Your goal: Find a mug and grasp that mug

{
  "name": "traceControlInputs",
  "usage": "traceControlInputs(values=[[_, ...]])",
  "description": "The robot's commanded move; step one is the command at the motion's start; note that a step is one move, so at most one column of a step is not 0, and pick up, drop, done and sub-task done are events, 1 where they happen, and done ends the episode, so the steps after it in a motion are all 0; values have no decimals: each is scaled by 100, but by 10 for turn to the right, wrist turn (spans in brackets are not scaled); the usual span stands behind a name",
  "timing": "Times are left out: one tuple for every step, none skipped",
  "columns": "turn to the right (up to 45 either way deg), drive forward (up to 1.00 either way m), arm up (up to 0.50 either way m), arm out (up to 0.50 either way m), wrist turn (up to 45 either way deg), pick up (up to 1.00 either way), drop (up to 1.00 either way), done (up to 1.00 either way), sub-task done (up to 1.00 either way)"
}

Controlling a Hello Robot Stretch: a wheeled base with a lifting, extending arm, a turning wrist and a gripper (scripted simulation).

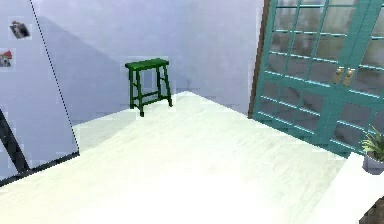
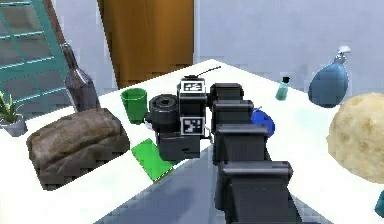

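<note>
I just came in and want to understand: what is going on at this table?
The robot's arm reaches out over a white table. Its gripper is near a green mug that stands there; I cannot tell whether it holds anything. A dark loaf, a dark bottle and a blue spray bottle also stand on the table.

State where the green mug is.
Arm side view, left of centre: the green mug stands on the table between the dark bottle and the gripper.

Pale blue walls [image 1: 200,40], white floor [image 1: 200,150], green stool [image 1: 148,67] by wall, teal glazed doors [image 1: 320,70], brown door [image 2: 150,35].
</note>
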Motion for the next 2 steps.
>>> traceControlInputs(values=[[0, 0, 0, 0, 0, 100, 0, 0, 0], [0, 0, 0, 0, 0, 0, 0, 100, 0]])
